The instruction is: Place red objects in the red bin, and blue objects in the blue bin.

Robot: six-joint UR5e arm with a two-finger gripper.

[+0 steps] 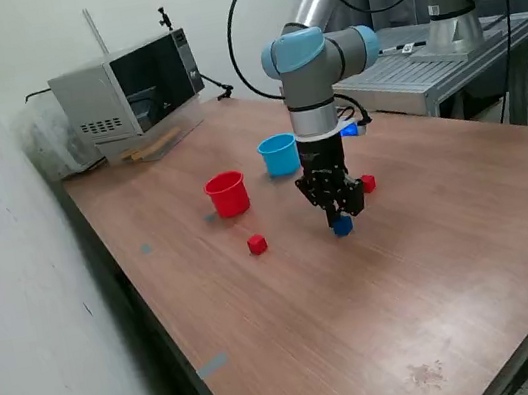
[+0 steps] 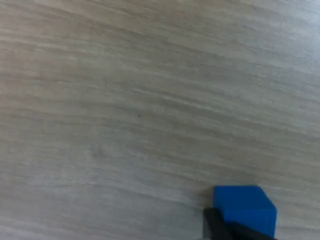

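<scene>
Wooden desk (image 1: 437, 260): hand (image 1: 340, 217) is just over a blue cube (image 1: 343, 227); red cubes (image 1: 257, 245) beside it remain unsorted.

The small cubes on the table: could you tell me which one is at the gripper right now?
The blue cube directly beneath the gripper. One red cube lies apart toward the exterior view's left, another red cube just behind the gripper.

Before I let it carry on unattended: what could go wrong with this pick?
The tool sits low over the blue cube; the wrist view shows one finger only at the cube's edge, so it may slip or get nudged. A red cube lies close behind and could be bumped.
</scene>
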